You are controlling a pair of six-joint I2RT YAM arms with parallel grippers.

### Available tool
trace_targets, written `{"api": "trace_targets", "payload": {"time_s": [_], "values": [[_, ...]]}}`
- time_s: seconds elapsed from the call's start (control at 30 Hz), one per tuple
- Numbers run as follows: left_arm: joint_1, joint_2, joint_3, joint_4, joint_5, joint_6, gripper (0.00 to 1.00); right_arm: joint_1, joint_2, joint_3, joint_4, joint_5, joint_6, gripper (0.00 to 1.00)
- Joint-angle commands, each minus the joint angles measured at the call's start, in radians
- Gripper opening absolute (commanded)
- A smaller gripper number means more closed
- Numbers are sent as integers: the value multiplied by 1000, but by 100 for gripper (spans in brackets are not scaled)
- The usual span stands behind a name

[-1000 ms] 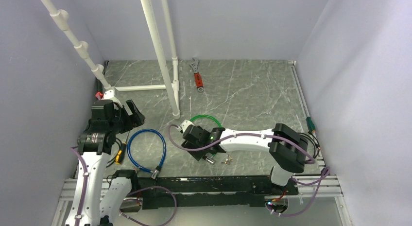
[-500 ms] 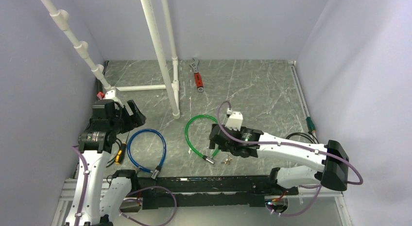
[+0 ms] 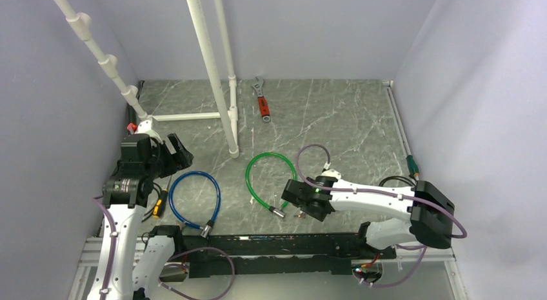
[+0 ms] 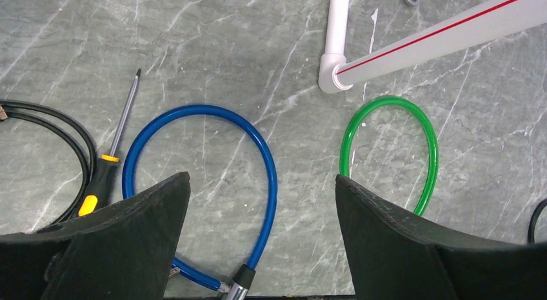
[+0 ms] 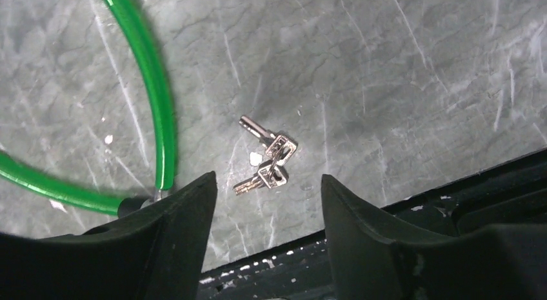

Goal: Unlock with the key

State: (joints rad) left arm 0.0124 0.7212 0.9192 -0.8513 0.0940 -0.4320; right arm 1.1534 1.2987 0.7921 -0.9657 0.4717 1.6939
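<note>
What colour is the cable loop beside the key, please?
The cable loop is green; clearest in right wrist view.

The grey marbled table (image 3: 348, 119) carries a small key bunch (image 5: 268, 163), just ahead of the gap between the right fingers (image 5: 174, 242). A green cable (image 5: 151, 80) lies ahead of one of them. A blue cable (image 4: 200, 108) and a screwdriver (image 4: 103, 177) lie ahead of the left fingers (image 4: 129, 242).

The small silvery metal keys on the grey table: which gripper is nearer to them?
Right. The right gripper hangs above the keys, its open jaws framing them. The left gripper is far to their left, over the blue cable loop.
</note>
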Motion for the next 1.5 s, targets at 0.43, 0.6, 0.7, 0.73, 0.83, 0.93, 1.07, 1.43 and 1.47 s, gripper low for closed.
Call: {"api": "trace_targets", "payload": {"time_s": [0.43,0.6,0.7,0.73,0.83,0.93,1.07,1.43,1.47], "values": [[0,-5,-2,28,29,6,88,-74,158,-87,222,-61,-64,27],[0,-4,-2,27,24,4,87,-76,183,-87,219,-65,-70,8],[0,-3,-2,26,21,3,88,-75,166,-87,208,-49,-75,0],[0,-3,-2,25,20,2,88,-75,155,-90,212,-44,-85,0],[0,-4,-2,26,17,2,88,-75,111,-105,243,-23,-135,0],[0,2,-2,25,16,1,87,-75,49,-129,257,-1,-152,0],[0,5,-1,27,29,4,87,-75,-46,-165,300,24,-211,0],[-2,-20,-36,120,294,31,90,-75,-433,-304,395,99,-330,0],[-2,-16,-42,137,337,30,89,-75,-461,-308,396,106,-341,0]]}}
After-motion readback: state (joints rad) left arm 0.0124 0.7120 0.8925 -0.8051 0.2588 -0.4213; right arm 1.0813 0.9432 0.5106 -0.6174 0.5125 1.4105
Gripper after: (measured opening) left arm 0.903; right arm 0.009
